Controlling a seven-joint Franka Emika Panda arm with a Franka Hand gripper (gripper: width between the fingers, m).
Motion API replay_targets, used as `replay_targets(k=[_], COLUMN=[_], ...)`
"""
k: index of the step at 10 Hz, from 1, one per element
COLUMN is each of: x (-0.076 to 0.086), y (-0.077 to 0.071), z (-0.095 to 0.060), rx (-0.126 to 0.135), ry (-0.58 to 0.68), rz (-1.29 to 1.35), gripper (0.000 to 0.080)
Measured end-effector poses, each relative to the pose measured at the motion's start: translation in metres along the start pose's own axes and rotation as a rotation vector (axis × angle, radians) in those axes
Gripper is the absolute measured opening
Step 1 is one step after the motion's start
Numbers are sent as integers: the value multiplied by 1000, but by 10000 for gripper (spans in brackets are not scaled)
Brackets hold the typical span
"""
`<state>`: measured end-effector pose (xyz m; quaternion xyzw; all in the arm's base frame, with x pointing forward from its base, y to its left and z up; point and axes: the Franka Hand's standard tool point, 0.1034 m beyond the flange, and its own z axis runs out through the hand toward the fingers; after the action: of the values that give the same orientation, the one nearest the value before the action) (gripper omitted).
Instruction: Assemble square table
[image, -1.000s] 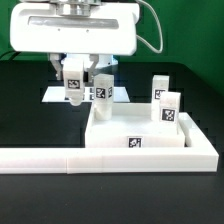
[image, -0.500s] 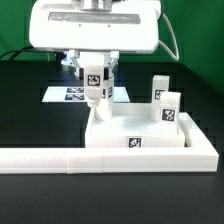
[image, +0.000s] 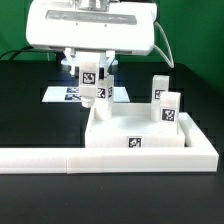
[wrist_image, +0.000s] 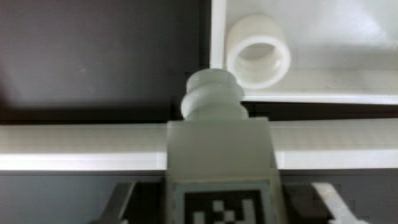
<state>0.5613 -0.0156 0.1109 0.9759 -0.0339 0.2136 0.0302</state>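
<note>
Wrist view lets us see the white leg (wrist_image: 221, 150) clamped between our gripper (image: 90, 78) jaws, its knobbed tip just left of the tabletop (image: 140, 140) corner hole (wrist_image: 262, 57).

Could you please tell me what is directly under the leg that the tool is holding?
Under the leg lies the tabletop's rim by a corner hole. The leg hides the rim directly beneath it.
</note>
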Motion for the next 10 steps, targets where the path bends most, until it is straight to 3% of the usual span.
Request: replay_targets(k=[4,6,10], x=[8,11,9], y=[-11,-2,-6], z=[7,11,11], rx=[9,18,27], ry=[44,45,43], rz=[-14,-39,-36], gripper=[285,285,285])
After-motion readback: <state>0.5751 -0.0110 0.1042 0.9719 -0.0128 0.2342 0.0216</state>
